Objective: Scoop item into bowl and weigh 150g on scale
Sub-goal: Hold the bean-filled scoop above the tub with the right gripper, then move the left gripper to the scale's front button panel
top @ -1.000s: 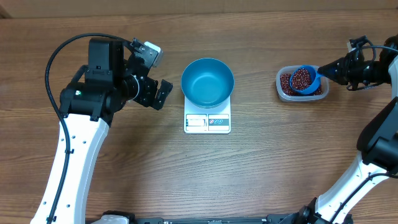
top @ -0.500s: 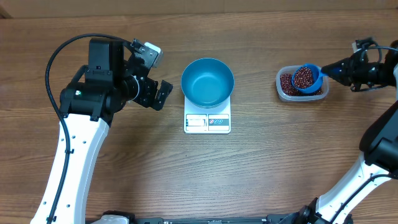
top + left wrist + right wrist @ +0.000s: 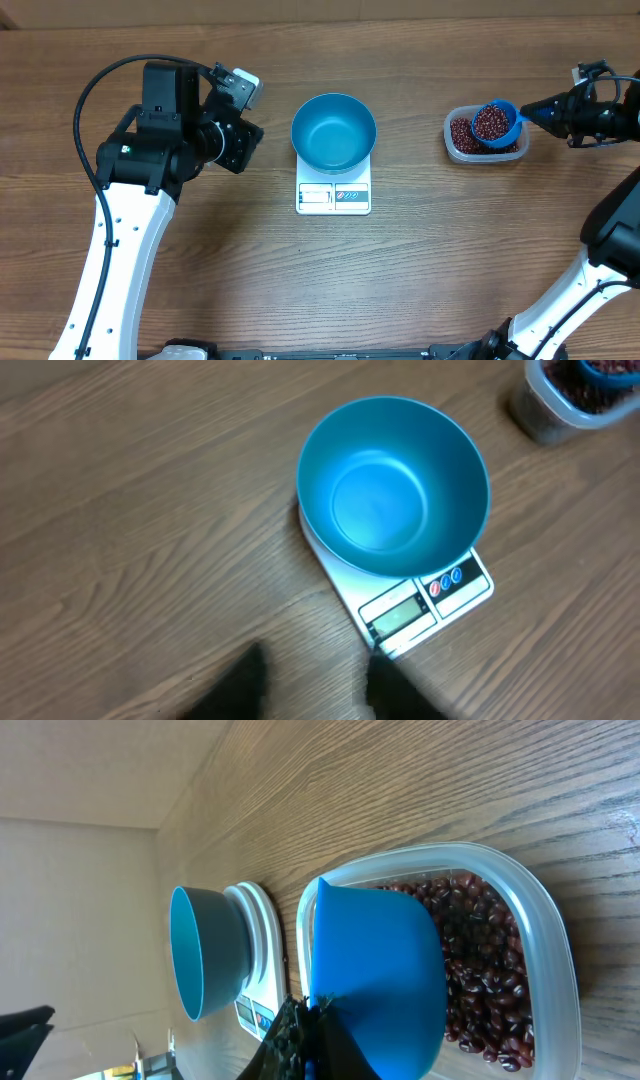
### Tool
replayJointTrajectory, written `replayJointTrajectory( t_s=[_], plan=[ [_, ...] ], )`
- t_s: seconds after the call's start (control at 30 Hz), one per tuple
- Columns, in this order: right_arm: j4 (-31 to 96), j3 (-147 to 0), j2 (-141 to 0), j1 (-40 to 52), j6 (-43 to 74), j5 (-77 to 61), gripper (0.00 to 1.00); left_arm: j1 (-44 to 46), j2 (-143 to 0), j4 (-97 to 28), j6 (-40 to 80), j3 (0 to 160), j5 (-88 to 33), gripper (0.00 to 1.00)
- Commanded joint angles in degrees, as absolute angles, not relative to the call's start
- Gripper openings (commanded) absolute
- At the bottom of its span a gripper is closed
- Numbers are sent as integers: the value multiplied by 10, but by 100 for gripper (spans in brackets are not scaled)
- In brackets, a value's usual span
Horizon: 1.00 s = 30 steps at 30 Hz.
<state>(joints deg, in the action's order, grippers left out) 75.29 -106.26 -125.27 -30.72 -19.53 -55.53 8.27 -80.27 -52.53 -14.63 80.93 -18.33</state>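
Right gripper (image 3: pixel 553 108) clamped on scoop (image 3: pixel 509 110) handle, beans (image 3: pixel 487 124) loaded, above tub (image 3: pixel 452 152). You: hold scoop level, carry slowly to bowl (image 3: pixel 333 130), tip gradually, watch scale (image 3: pixel 333 197). Left gripper (image 3: pixel 320 682) part-open, empty.

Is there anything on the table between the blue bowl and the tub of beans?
Nothing: overhead, only bare table separates bowl and tub.
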Motion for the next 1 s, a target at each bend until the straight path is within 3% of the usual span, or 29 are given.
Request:
replayJointTrajectory(
  t_s=[0.0,0.43,0.97],
  plan=[
    [753,-1059,-1261,-309,-200,-580,4,87,-802,-526,-146,808,-207,4],
    [753,-1059,-1261,-309,-200,-580,4,107,-803,-558,-193,808,-224,4],
    [754,-1059,-1261,-309,-200,-580,4,297,-908,-565,-224,808,-121,4]
  ],
)
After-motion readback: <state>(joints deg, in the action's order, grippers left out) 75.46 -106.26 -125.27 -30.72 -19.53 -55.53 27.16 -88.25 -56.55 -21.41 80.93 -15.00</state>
